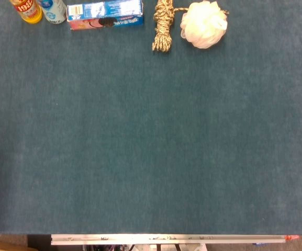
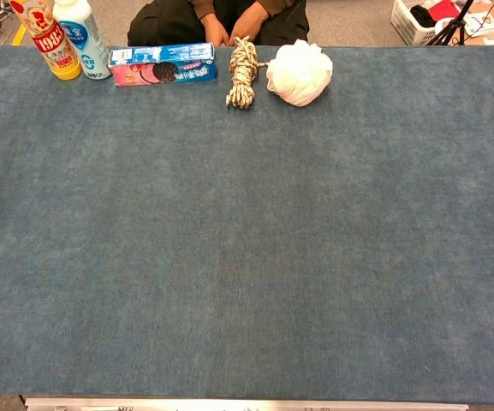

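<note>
The blue-green carpeted worktop fills both views, its wide middle and near part bare of anything handled. All the things stand in one row along its far edge, well apart from the near edge where the arms would come in.

Largest in that row is the flat blue and pink cardboard biscuit box, lying on its long side. To its right, past the rope, sits the white puffy mesh bath sponge, resting on the cloth. At the far left stands the yellow bottle with a red and white label, upright, and just beside it the white plastic bottle with a blue label, also upright. Smallest is the coiled bundle of tan and dark braided rope, lying between the box and the sponge, close to the sponge but, as far as can be told, not touching it.

Only a fingertip of the left robot hand shows, at the left edge of the head view, so the hands' opening cannot be told; nothing is held in sight. Judging from the tidy row, no thing has been picked up and all handling is left to do.
</note>
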Motion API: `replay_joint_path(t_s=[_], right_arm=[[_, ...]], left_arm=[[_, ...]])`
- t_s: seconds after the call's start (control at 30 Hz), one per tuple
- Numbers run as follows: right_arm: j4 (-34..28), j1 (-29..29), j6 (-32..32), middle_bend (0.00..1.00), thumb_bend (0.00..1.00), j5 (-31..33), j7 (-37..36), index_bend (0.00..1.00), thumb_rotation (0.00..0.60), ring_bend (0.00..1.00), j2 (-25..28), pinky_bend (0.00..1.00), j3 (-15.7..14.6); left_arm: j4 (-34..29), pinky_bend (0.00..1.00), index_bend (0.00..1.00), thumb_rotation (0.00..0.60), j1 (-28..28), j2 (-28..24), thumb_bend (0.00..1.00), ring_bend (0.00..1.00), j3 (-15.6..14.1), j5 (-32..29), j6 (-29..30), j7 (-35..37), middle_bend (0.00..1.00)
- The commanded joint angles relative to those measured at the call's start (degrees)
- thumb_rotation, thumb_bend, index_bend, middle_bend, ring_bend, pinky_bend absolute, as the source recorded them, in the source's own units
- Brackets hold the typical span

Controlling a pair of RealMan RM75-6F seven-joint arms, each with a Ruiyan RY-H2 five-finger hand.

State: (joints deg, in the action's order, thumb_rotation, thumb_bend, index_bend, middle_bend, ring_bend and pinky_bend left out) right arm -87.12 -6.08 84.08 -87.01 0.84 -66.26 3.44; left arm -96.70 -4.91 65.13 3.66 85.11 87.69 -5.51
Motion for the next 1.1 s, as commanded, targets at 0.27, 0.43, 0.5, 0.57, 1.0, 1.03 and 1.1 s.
replay_joint_path(t_s=[0.27,0.43,0.5,0.57,1.0,1.03,1.1], right_arm=[[-0.11,-0.12,-0.02,0.51,0.23,-0.22,-0.01,0.11,0.600,0.48,0.06,0.45,0.02],[-0.21,-0.11,0.21,0.51,0.23,-0.47,-0.14,0.11,0.600,0.48,0.04,0.45,0.01],[-0.25,-0.06,0.26,0.51,0.23,-0.48,-0.15,0.11,0.600,0.48,0.06,0.45,-0.02],[-0.32,-0.01,0.36,0.51,0.23,-0.55,-0.17,0.11,0.600,0.48,0.09,0.45,-0.04],[-0.69,0.43,0.95,0.51,0.23,-0.61,-0.12,0.11,0.600,0.48,0.40,0.45,-0.13],[-0.68,0.51,0.96,0.51,0.23,-0.42,-0.10,0.11,0.600,0.48,0.49,0.45,-0.10],[-0.66,0.68,1.07,0.51,0.23,-0.24,-0.10,0.11,0.600,0.48,0.60,0.45,-0.09]], left_arm=[[-0.14,0.47,0.16,0.600,-0.17,-0.22,0.43,0.38,-0.19,0.65,-0.37,1.24,0.41],[-0.76,0.47,0.16,0.600,-1.88,-0.88,0.43,0.38,-0.80,2.92,-2.84,4.36,0.41],[-0.81,0.47,0.16,0.600,-3.03,-0.96,0.43,0.39,-1.17,4.29,-4.35,5.97,0.41],[-0.68,0.47,0.14,0.600,-4.17,-0.81,0.43,0.39,-1.55,5.87,-5.61,7.85,0.41],[0.31,0.58,0.00,0.600,-13.36,5.96,0.43,0.47,-5.16,19.27,-12.19,21.22,0.48],[0.79,0.60,0.00,0.600,-14.13,7.10,0.43,0.49,-5.42,20.51,-12.10,22.56,0.49],[1.63,0.66,0.00,0.600,-15.33,8.70,0.43,0.57,-5.91,22.38,-11.89,24.88,0.54]])
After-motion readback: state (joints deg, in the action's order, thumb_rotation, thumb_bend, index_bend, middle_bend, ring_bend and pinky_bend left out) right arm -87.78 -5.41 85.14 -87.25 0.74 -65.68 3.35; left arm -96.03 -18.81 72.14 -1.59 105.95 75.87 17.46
